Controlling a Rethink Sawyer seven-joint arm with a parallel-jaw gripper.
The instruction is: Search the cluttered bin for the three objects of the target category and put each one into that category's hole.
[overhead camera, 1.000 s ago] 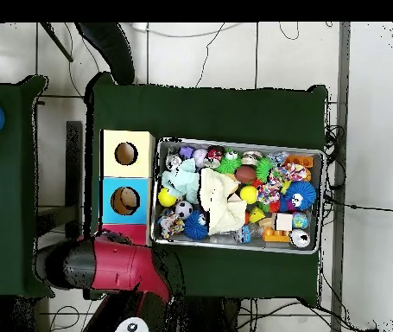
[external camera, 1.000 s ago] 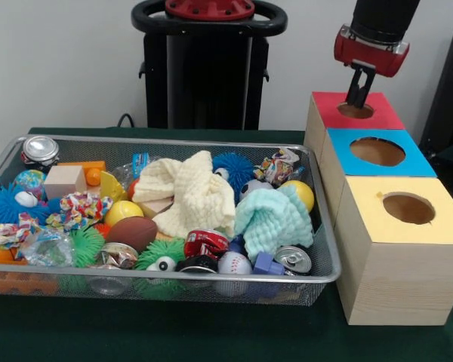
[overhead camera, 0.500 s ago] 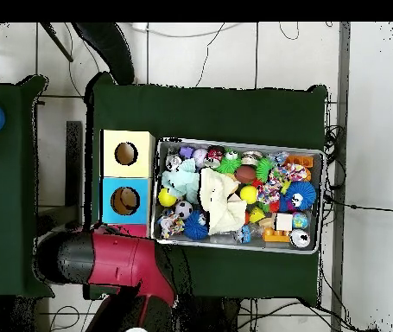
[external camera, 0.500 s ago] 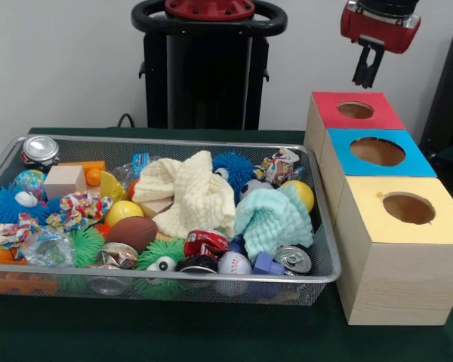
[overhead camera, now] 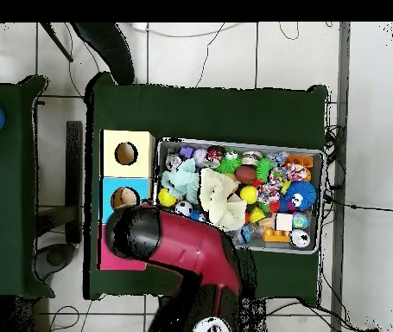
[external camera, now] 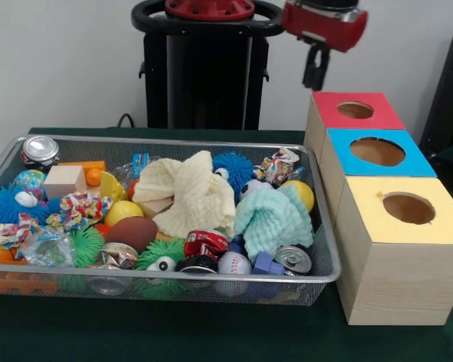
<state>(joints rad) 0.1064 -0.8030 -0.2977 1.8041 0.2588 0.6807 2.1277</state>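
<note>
A green-covered table (external camera: 174,332) carries the bin (external camera: 211,277) of jumbled toys, cans and cloths beside three boxes with holes. The gripper (external camera: 315,72) hangs high near the red box (external camera: 355,111) — fingers pressed together, empty — probably heading for another search.

The gripper (external camera: 315,75) hangs high in the front view, its two dark fingers (external camera: 310,69) pointing straight down from a red wrist housing (external camera: 324,25). The fingers sit close together with only a thin gap between them, and nothing is held in that gap. Above the jaws, the housing runs off the top edge. In the overhead view the red and black arm (overhead camera: 186,251) reaches up from the base, its black end (overhead camera: 135,232) covering the gripper below.
</note>
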